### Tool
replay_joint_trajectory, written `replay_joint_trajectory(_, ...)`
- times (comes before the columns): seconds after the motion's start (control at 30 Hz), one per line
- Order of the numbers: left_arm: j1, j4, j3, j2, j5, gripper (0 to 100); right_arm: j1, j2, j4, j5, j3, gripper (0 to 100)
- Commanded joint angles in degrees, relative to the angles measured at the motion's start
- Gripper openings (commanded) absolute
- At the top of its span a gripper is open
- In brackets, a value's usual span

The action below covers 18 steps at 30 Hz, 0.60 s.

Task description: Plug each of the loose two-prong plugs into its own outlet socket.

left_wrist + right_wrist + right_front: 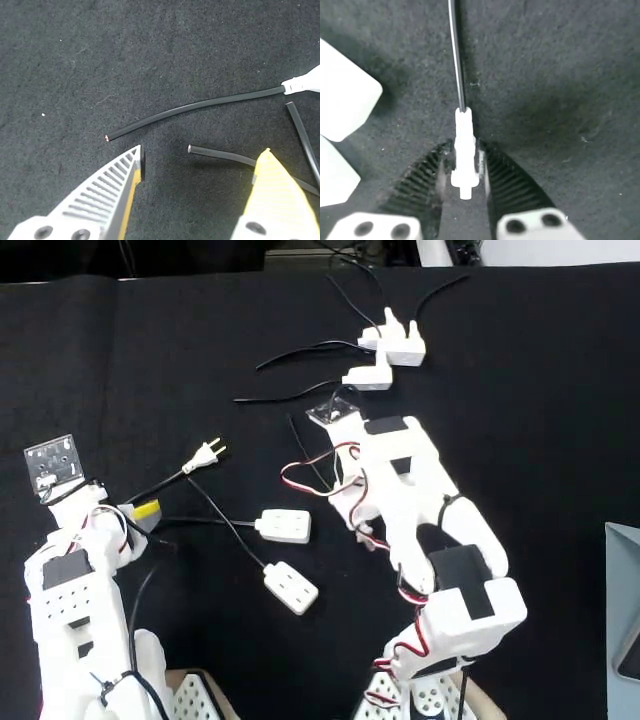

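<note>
- Right gripper (464, 157) is clenched on a white plug (463, 130), with a finger pressed to each flat side. The plug's black cord (455, 50) runs straight away over the black cloth (560, 75).
- Two white blocks (342, 105) lie just beside that held plug. Going by the high view, they are probably the middle and near sockets, just left of this arm's fingers.
- Left gripper (202, 150) is released, its jaws wide apart and holding nothing. It hangs low over a bare cord end (107, 136), with another cut end just beside it.
- A loose plug (205, 454) lies on the cloth near the left arm, prongs showing.
- A middle socket (285, 526) and a near socket (292, 588) lie between the two arms, close together but apart. Nothing is plugged into either.
- The step in hand looks like bringing the held plug up to a socket; it is not yet pushed in.
- The prongs cannot be made out in the grip, so I cannot tell which way they face.
- The next move calls for lining the prongs up square with the slots, then pushing straight along the plug's length.
- These sockets look light and could slide under the push, so the free gripper may need to brace one.
</note>
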State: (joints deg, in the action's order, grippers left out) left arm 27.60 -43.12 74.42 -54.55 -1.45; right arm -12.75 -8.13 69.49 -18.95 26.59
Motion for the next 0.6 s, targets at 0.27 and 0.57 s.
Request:
replay_joint_trajectory(0.27,-0.75,1.05,-1.19,-1.05,0.53,35,-1.93,14.55,4.13,0.88,-1.63,1.1)
replay_joint_trajectory(0.57,-4.44,1.05,-1.45,-1.05,1.05,35,-13.98,42.59,-3.43,8.09,10.95,1.1)
